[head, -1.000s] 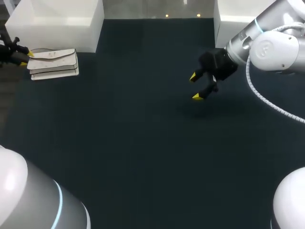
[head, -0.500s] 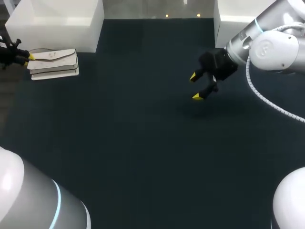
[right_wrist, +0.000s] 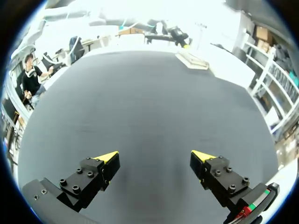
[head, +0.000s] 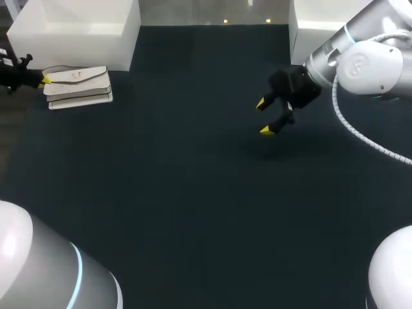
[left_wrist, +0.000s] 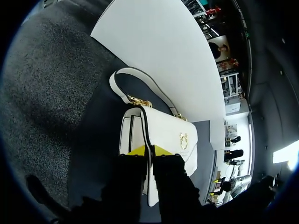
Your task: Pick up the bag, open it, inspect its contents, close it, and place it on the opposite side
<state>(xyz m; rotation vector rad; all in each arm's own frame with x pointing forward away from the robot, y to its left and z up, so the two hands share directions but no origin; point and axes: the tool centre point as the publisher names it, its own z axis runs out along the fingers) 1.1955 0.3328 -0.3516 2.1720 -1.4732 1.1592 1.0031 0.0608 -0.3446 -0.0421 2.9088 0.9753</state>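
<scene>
My right gripper (head: 262, 117) hangs over mid-table, fingers spread and empty. Farther off, at the far left beside the white box (head: 77, 32), my left gripper (left_wrist: 148, 150) pinches the edge of the white handbag (left_wrist: 166, 135), whose flap is clasped. I judge that only the grasp is made; lifting, opening, inspecting, closing and placing across remain.

The bag (left_wrist: 163, 135) looks like smooth white leather with a faint sheen, edged in black, with a shiny gold metal clasp (left_wrist: 183, 138) and chain links (left_wrist: 138, 101). The table (head: 193, 193) has a dark, matt, smooth surface. The right arm (head: 370, 67) has a glossy white shell.
</scene>
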